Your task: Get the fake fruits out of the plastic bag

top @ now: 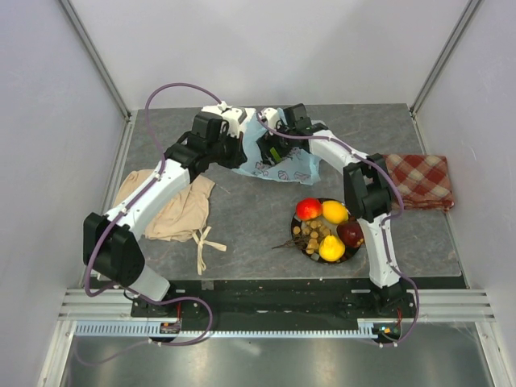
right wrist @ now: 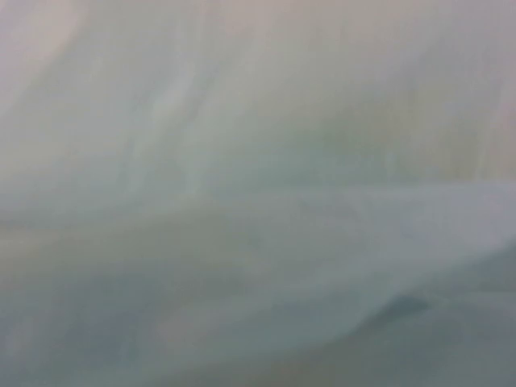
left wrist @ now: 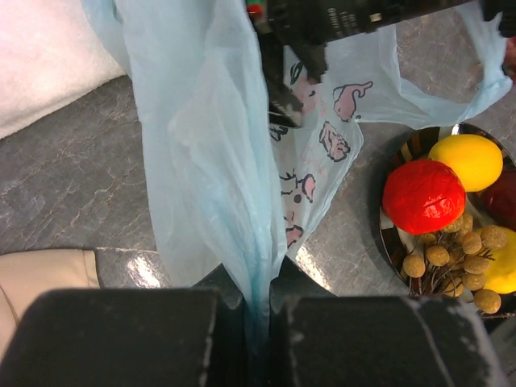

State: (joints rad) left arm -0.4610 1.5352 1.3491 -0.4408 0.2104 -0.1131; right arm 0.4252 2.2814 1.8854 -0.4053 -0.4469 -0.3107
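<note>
One plastic bag (right wrist: pixel 258 193), blurred, filling whole right wrist view

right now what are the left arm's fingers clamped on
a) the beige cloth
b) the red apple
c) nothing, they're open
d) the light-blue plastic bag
d: in the left wrist view the left fingers are closed together, with the thin film of the plastic bag pinched between them and rising out of the grip.
</note>
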